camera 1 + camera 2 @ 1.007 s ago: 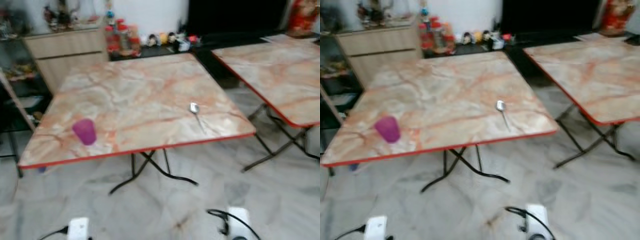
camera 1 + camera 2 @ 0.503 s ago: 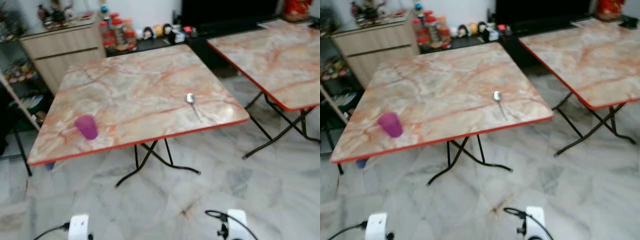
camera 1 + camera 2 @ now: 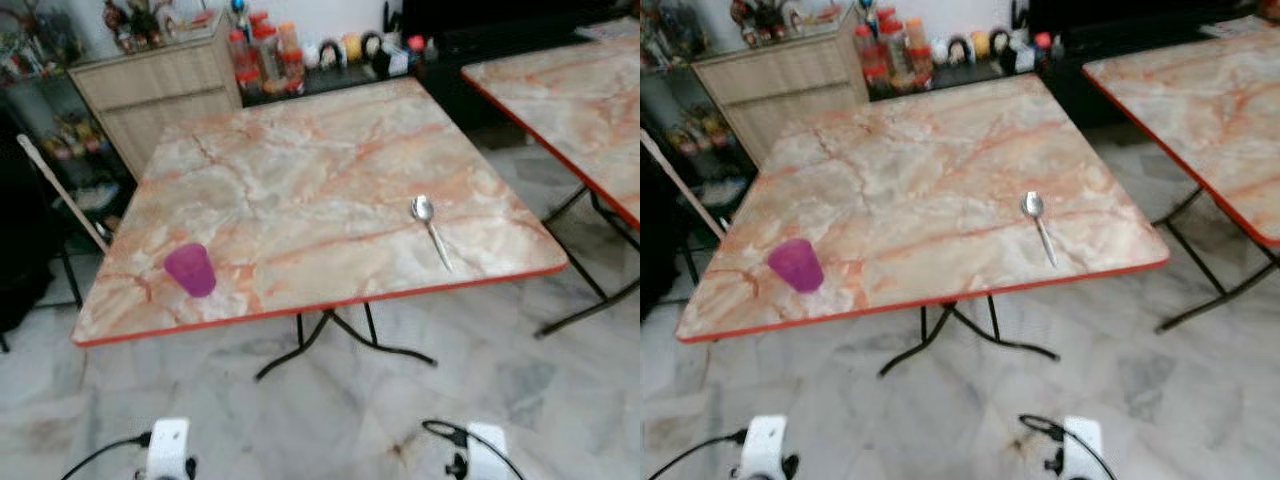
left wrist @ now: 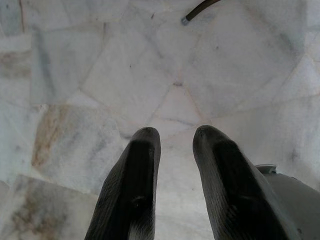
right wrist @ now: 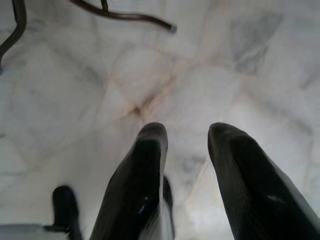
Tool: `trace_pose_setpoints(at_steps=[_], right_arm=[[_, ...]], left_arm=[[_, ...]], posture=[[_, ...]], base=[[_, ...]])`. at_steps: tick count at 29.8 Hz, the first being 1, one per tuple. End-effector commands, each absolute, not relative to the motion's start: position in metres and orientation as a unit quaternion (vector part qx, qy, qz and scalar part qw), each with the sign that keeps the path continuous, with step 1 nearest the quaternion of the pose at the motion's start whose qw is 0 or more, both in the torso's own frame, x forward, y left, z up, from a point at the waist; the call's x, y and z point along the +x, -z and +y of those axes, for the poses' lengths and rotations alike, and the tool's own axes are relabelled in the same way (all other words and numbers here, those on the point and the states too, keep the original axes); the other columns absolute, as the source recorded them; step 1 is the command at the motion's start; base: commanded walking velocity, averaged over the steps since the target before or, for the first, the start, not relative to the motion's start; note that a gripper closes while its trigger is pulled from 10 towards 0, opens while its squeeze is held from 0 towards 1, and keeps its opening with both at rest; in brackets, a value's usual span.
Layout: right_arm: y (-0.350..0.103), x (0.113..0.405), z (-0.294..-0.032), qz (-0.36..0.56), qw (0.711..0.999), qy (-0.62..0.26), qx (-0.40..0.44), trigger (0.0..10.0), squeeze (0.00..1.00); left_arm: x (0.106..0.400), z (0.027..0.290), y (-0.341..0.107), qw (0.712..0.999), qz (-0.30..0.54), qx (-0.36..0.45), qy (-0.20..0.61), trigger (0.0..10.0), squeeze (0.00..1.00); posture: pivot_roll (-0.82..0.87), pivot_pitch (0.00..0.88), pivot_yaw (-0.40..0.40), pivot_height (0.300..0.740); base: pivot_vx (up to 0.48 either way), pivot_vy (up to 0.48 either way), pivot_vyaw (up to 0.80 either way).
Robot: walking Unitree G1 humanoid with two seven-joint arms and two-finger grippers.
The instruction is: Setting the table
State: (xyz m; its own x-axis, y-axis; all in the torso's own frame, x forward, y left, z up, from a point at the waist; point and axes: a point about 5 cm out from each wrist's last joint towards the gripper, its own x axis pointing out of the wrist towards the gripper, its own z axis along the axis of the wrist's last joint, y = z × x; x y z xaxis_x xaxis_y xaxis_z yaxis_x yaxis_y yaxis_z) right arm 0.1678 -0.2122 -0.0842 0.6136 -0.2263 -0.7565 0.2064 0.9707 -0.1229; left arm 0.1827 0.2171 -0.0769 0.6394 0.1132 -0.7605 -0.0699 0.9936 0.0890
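Observation:
A purple cup [image 3: 190, 270] stands upright near the front left corner of the marble-patterned folding table [image 3: 300, 180]. A metal spoon [image 3: 431, 230] lies near the table's front right corner, bowl pointing away from me. Both arms hang low in front of the table. My left gripper [image 4: 172, 137] is open over the floor tiles with nothing between its fingers. My right gripper [image 5: 187, 135] is open too, also above bare floor, near the table's dark foot [image 5: 125, 17].
A second marble table [image 3: 580, 90] stands to the right, a narrow floor gap between them. A wooden cabinet [image 3: 160, 90] and jars and figurines [image 3: 300, 50] line the back wall. A wooden stick [image 3: 60, 195] leans at the left. The table's black legs [image 3: 330, 340] cross underneath.
The whole picture has shifted right, so the camera has moved; the table now looks a little closer. Cup and spoon keep their places on the table.

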Motion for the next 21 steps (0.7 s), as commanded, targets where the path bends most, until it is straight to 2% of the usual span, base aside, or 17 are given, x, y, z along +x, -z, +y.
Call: trace_pose_setpoints(at_steps=[1, 21], right_arm=[[0.086, 0.168, -0.199, 0.426, 0.898, 0.107, 0.004, 10.0, 0.0], [0.082, 0.182, -0.185, 0.419, 0.905, 0.076, 0.019, 10.0, 0.0]], left_arm=[[0.173, 0.227, 0.079, 0.898, 0.434, 0.032, -0.06, 10.0, 0.0], [0.18, 0.228, 0.077, 0.897, 0.437, 0.044, -0.055, 10.0, 0.0]], posture=[[0.04, 0.0, 0.118, 0.74], [0.05, 0.0, 0.103, 0.74]], base=[[0.0, 0.0, 0.0], [0.0, 0.0, 0.0]])
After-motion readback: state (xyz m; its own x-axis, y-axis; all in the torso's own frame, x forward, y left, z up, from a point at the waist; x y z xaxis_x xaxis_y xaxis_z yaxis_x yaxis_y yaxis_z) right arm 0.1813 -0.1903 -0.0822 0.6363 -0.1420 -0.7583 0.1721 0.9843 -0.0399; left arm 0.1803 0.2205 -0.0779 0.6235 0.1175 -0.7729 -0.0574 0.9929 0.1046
